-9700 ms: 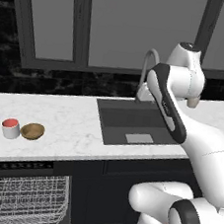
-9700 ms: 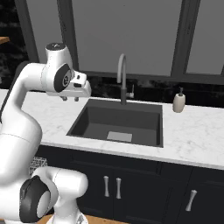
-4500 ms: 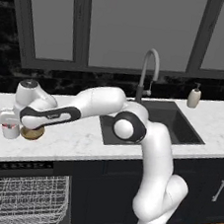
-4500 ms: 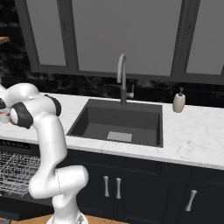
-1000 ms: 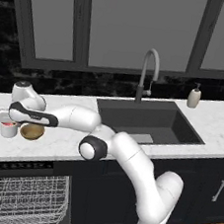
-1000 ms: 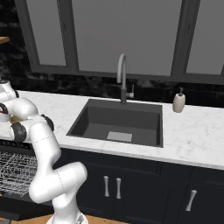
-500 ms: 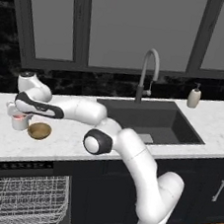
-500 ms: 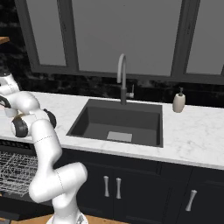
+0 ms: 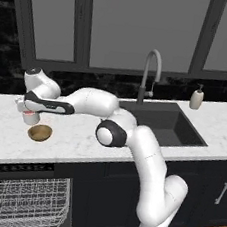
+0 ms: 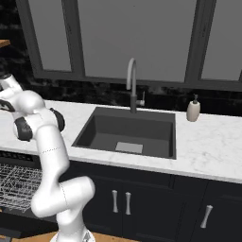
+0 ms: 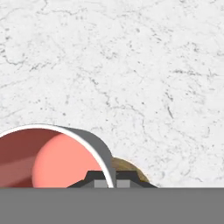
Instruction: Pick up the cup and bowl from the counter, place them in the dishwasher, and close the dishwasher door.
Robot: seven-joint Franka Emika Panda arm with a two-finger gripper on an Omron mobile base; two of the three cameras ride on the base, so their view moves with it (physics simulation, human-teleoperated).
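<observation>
Arm stretched far left, gripper (image 9: 29, 116) clamped on cup (image 9: 30, 118) rim (pointing down).

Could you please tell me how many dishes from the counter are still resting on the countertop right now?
1: the shallow golden-brown wooden bowl sits on the white marble counter left of the sink. The small white cup with a red inside is lifted, with the gripper shut on its rim.

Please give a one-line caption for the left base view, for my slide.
The gripper lifts the cup above the counter, beside the bowl; dishwasher open below.
</observation>
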